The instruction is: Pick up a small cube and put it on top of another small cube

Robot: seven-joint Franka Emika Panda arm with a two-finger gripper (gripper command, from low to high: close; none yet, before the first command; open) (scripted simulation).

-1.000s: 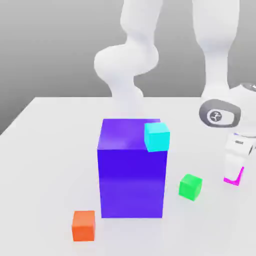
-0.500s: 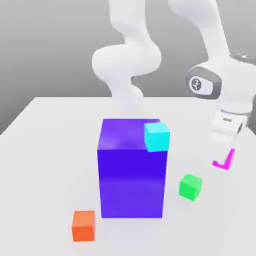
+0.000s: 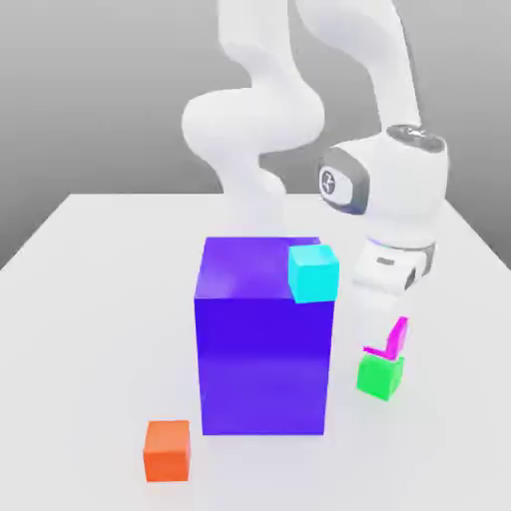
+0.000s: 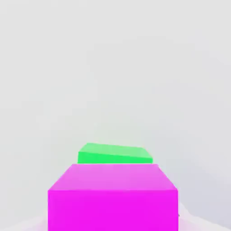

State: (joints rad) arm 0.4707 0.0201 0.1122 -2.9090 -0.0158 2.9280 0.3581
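Observation:
The small magenta cube (image 3: 398, 335) sits within my gripper (image 3: 383, 333), right over the small green cube (image 3: 380, 376) and touching or almost touching its top. The white hand hangs straight above the pair at the exterior view's right and covers part of the magenta cube. In the hand view the magenta cube (image 4: 113, 198) is large and close, with the green cube (image 4: 115, 153) showing just past its edge on the white table.
A tall blue-purple block (image 3: 262, 339) stands at the exterior view's left of the green cube, close by. A cyan cube (image 3: 313, 272) sits at its upper corner. An orange cube (image 3: 167, 450) lies on the white table (image 3: 100, 299) near the front.
The arm has lifted the magenta cube off the table at the exterior view's right, carried it leftward and lowered it onto or just above the green cube.

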